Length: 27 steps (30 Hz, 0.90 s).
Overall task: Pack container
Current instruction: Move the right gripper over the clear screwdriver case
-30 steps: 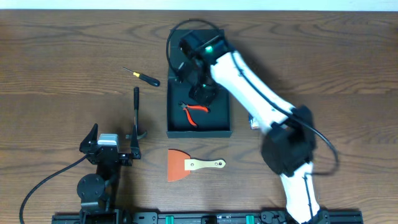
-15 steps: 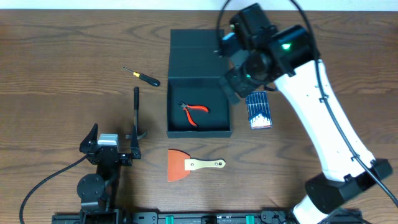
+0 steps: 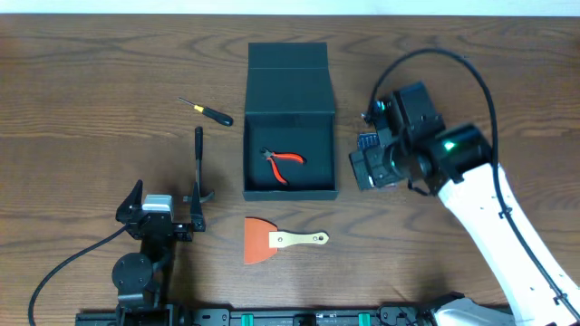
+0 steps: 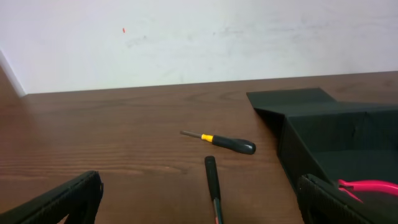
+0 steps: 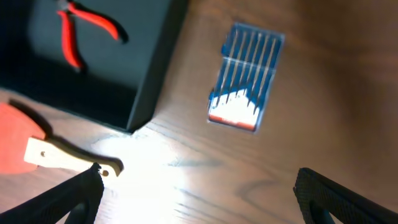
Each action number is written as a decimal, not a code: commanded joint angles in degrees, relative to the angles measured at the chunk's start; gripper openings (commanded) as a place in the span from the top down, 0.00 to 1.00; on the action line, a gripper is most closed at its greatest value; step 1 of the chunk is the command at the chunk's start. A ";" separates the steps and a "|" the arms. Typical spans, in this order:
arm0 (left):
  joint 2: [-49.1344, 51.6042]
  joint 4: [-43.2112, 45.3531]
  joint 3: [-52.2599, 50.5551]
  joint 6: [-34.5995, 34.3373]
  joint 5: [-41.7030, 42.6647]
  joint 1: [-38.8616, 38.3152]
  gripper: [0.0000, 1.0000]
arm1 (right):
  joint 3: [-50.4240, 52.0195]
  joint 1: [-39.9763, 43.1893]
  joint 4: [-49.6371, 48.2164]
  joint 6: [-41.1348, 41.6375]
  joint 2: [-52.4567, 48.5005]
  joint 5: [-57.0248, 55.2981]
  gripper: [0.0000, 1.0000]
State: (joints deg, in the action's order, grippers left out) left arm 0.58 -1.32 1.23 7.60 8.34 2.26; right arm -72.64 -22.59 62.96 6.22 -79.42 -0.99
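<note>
The container (image 3: 290, 95) stands open at mid-table, a dark box with its flap lid folded back. Red-handled pliers (image 3: 283, 161) lie inside it. My right gripper (image 3: 370, 170) hovers open just right of the container, above a blue case of bits (image 3: 367, 142). In the right wrist view the blue case (image 5: 245, 78), the container's corner (image 5: 149, 93) and the pliers (image 5: 78, 31) lie ahead of the empty right gripper (image 5: 199, 199). My left gripper (image 3: 165, 204) rests open at the front left. In its view the left gripper (image 4: 199, 199) holds nothing.
A black-and-yellow screwdriver (image 3: 207, 111) lies left of the container. A long black-handled tool (image 3: 198, 163) lies in front of the left gripper, its handle (image 4: 212, 180) beyond the open fingers. A scraper (image 3: 281, 240) with an orange blade lies in front of the container.
My right arm swung away from above the container to the right and toward the front, now covering most of the blue case. The pliers stay in the container. The left arm has not moved.
</note>
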 commanded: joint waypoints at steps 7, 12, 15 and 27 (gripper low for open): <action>-0.31 -1.99 -1.01 0.74 0.37 0.31 0.02 | 10.23 2.73 -11.43 13.14 0.66 -2.19 0.01; -0.31 -1.99 -1.01 0.74 0.37 0.31 0.02 | 13.66 4.20 -15.65 17.53 0.59 -6.23 0.01; -0.31 -1.99 -1.01 0.74 0.37 0.31 0.02 | 15.06 4.85 -18.25 17.53 -0.11 -6.32 0.01; -0.31 -1.99 -1.01 0.74 0.37 0.31 0.01 | 15.19 6.45 -23.43 14.84 -9.92 -5.75 0.05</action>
State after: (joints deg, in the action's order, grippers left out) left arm 0.58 -1.30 1.21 7.60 8.34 2.26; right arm -57.67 -16.97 39.59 21.85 -87.57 -6.22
